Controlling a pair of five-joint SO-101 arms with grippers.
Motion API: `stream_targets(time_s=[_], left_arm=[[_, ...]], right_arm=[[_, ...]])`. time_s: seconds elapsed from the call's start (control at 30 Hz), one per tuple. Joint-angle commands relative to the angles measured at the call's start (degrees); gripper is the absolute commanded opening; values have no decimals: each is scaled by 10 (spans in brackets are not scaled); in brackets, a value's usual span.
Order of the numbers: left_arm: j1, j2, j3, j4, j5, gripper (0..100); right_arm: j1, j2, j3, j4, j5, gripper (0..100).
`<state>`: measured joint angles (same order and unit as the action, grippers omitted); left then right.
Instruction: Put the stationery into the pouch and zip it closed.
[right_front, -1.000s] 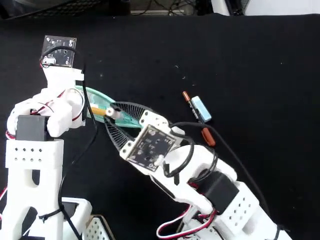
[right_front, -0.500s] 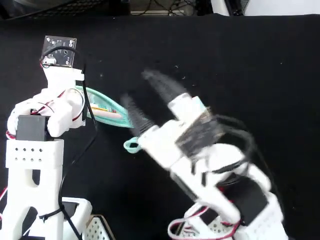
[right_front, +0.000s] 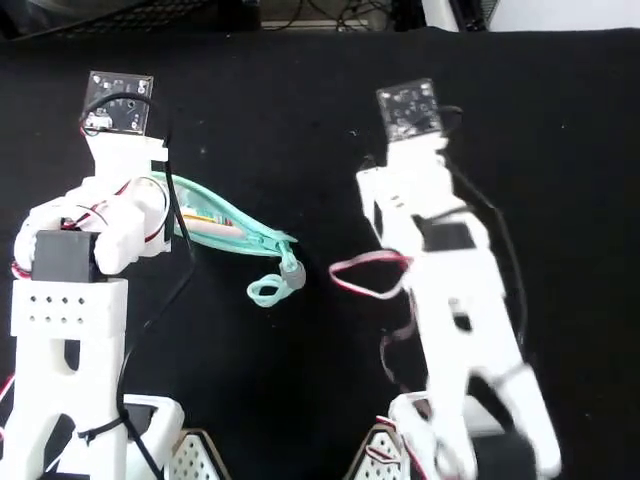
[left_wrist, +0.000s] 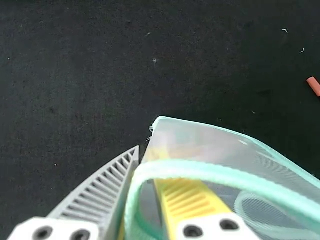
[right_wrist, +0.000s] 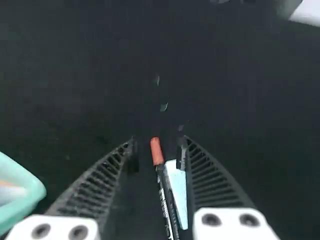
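Note:
The teal mesh pouch (right_front: 225, 228) hangs open from my left gripper (left_wrist: 149, 169), which is shut on its rim (left_wrist: 200, 169), one finger inside and one outside. Yellow and orange items show through the mesh. Its grey zip tab (right_front: 292, 272) and teal loop (right_front: 265, 291) lie on the cloth. My right arm (right_front: 430, 235) stretches over the table's middle. Beneath it, my right gripper (right_wrist: 156, 148) stands open, straddling a dark pen with a red end (right_wrist: 157, 152) and a pale blue eraser (right_wrist: 177, 190). The pouch's corner (right_wrist: 17, 192) sits off to one side.
A black cloth (right_front: 560, 150) covers the whole table, with open room to the far right and far back. A red pen end (left_wrist: 313, 85) lies on the cloth beyond the pouch. Both arm bases stand at the near edge.
My right arm has swung away from the pouch's mouth, across to the pen and eraser. The pouch's free end has stayed about where it was. The left arm has held still.

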<state>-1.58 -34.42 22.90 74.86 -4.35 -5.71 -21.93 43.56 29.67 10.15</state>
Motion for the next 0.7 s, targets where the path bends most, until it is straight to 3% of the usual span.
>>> stream_targets(time_s=[0.0,0.23,0.57,0.67], left_arm=[[8,11,36,3,4,30],[8,11,43,2,4,30],[8,11,43,2,4,30],[8,11,43,2,4,30]], right_arm=[[8,157,-71,-50,47,131],[9,393,-276,31,93,131],[24,509,-410,135,125,123],[24,509,-415,145,136,11]])
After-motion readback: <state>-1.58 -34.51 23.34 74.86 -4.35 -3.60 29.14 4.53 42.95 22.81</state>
